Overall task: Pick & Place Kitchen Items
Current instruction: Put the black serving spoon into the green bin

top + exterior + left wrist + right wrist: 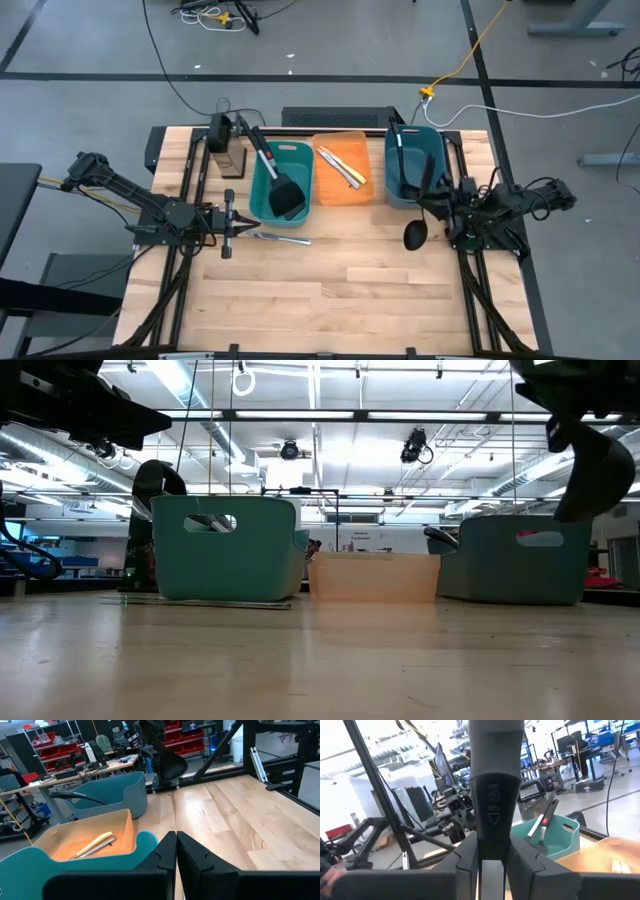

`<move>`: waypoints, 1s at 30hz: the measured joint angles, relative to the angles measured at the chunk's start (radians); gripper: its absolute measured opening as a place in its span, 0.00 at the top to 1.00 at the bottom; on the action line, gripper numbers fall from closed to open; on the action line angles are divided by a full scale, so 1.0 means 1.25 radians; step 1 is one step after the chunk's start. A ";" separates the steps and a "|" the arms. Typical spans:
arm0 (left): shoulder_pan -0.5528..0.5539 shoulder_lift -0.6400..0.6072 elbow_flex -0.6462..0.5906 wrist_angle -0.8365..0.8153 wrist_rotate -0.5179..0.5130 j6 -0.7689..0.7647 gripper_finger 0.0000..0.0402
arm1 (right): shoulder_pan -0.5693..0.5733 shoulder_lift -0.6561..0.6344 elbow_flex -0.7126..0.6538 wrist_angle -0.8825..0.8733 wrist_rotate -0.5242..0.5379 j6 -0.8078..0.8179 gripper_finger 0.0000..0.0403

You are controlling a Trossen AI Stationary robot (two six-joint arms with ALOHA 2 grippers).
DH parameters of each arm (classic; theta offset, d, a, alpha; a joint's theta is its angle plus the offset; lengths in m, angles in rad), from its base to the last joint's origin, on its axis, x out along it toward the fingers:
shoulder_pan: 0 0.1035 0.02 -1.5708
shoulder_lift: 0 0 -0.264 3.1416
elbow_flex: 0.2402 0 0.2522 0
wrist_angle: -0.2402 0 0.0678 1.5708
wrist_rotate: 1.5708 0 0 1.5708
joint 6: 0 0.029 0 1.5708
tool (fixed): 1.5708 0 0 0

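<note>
Here you are looking down on a pale wooden counter (pixel 350 290) with three bins lined up along its far half. The left teal bin (pixel 281 181) is holding black spatulas (pixel 283 190), one with a red-tipped handle sticking up out of it. The orange bin (pixel 344 168) in the middle is holding small knives (pixel 342 165), one of them cream-handled. The dark teal bin (pixel 414 165) on the right is holding at least one long dark utensil, leaning against its wall.

Your right arm is reaching in from the right edge, just in front of the dark teal bin. Its right gripper (pixel 492 855) is clamping its fingers on the handle of a black ladle (pixel 417 230). In the overhead view the ladle's bowl is showing over bare counter, near the front corner of that bin; in the low view the bowl is hanging well clear of the counter surface.

Your left arm is waiting at the left side, its left gripper (pixel 229 226) pointing toward the left teal bin with the fingers pressed together and holding nothing. A silver utensil (pixel 281 237) is lying flat on the counter just beside those fingers, in front of the left teal bin.
</note>
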 joint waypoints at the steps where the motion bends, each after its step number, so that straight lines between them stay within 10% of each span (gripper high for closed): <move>1: 0.000 0.000 0.000 0.000 0.000 0.000 0.96 | 0.000 -0.008 0.000 0.000 0.000 0.000 0.82; 10: 0.000 0.000 0.000 0.000 0.000 0.005 0.96 | 0.000 0.047 0.069 0.105 0.033 -0.083 0.82; 22: 0.000 0.000 0.000 0.001 0.000 0.005 0.96 | -0.073 0.444 0.562 -0.296 0.441 -0.139 0.82; 30: 0.000 0.000 0.000 0.001 0.000 0.005 0.96 | -0.393 0.585 0.613 -0.485 0.232 -0.036 0.82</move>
